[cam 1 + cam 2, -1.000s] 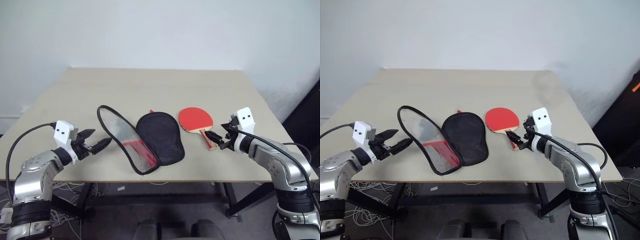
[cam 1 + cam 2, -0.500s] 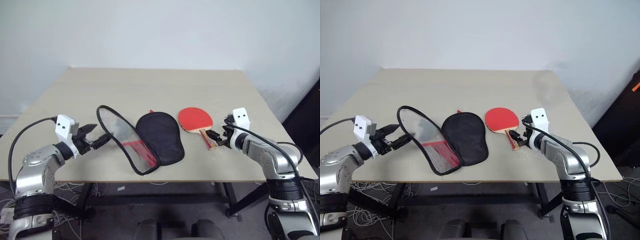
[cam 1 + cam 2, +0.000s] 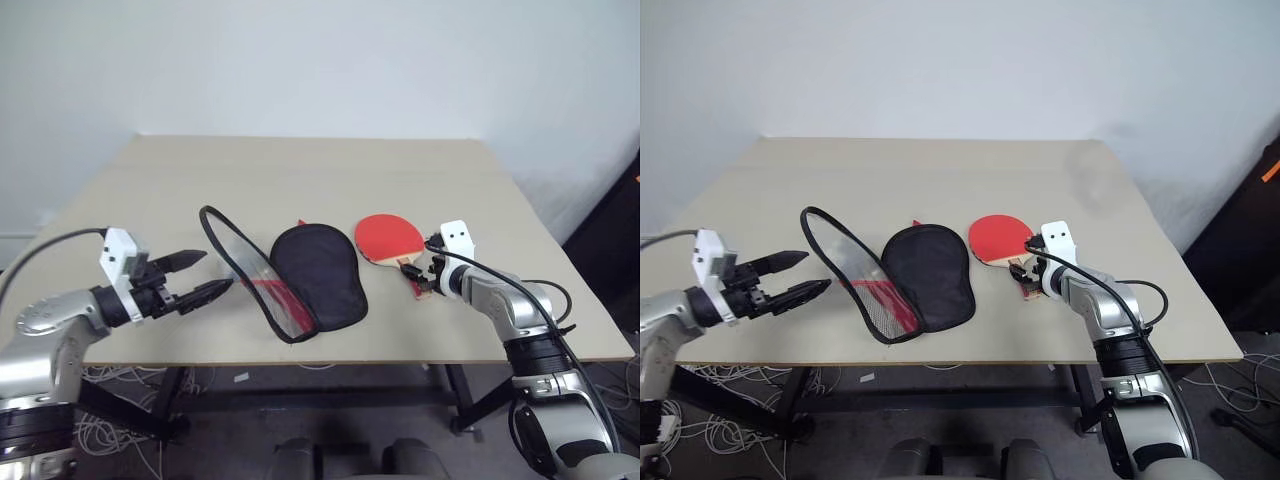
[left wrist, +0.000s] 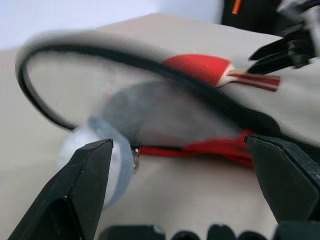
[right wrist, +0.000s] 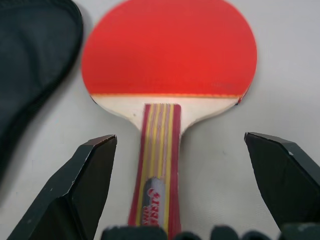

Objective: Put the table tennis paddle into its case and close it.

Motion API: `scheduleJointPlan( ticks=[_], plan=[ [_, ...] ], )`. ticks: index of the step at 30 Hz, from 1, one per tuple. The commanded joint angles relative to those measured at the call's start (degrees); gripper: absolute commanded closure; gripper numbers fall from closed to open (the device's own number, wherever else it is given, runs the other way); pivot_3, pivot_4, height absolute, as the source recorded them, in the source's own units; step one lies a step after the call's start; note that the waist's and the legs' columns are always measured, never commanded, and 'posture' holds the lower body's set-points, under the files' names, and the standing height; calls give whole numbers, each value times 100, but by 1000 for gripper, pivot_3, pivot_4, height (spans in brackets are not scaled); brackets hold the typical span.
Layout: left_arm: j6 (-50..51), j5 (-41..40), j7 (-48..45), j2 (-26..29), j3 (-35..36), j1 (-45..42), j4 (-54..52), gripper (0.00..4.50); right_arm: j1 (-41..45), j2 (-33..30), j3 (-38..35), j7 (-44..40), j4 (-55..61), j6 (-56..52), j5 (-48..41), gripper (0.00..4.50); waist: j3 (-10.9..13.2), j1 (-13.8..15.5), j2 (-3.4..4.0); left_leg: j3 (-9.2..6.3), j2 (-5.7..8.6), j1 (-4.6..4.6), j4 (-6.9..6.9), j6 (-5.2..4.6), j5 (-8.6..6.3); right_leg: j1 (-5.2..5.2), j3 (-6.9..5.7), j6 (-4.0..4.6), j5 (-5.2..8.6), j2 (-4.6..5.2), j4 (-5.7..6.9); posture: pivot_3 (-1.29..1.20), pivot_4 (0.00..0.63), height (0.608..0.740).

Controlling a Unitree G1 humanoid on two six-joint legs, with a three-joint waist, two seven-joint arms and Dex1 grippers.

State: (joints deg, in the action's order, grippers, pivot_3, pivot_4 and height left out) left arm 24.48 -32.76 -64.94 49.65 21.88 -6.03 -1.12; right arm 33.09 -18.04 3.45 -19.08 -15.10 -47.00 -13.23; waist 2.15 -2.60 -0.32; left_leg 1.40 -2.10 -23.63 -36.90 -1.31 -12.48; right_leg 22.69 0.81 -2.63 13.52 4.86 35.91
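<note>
Table tennis paddle: flat on counter beside the unzipped case, untouched; right tool released, straddling the handle, apparently ready to clench; left tool released near the case's raised flap.

case: blurred, rim edge cut off | table tennis paddle: handle end hidden

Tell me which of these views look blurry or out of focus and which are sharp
Left wrist view: the case rim and lining are smeared, and the paddle behind is soft. Right wrist view: the paddle's red face and striped handle are fairly sharp, while the fingers nearest the lens look soft. Both eye views: evenly lit, sharp, with little shadow on the table.
</note>
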Motion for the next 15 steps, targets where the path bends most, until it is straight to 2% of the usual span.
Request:
scheduleJointPlan(
  ticks=[1, 10, 13, 15],
  plan=[
    [88, -330, -305, 310, 324, -65, -339, 0, 379, 78, -1, -65, -384, 362, 163, 70, 1, -1, 2, 0, 0, 0, 0, 0, 0, 0, 0, 1, 0, 0, -1, 0, 0, 740],
    [221, -599, -349, 620, 497, -496, -458, 0, 764, 335, 34, -88, -1476, 819, 455, 70, 3, -3, 4, 1, 0, 1, 2, -20, 12, -7, 0, -13, -8, -3, 1, 0, 0, 740],
    [217, -577, -336, 618, 494, -550, -467, 0, 778, 417, 7, -62, -1572, 857, 510, 601, 2, -30, 4, 1, 0, 5, 2, -20, 13, -12, 2, -13, -8, -4, 1, 0, 0, 740],
    [220, -568, -322, 609, 487, -573, -466, 0, 773, 458, -5, -35, -1594, 872, 536, 1225, 0, -45, 0, 0, -1, 9, 2, -19, 14, -16, 1, -13, -8, -5, 3, 0, 0, 740]
  ],
)
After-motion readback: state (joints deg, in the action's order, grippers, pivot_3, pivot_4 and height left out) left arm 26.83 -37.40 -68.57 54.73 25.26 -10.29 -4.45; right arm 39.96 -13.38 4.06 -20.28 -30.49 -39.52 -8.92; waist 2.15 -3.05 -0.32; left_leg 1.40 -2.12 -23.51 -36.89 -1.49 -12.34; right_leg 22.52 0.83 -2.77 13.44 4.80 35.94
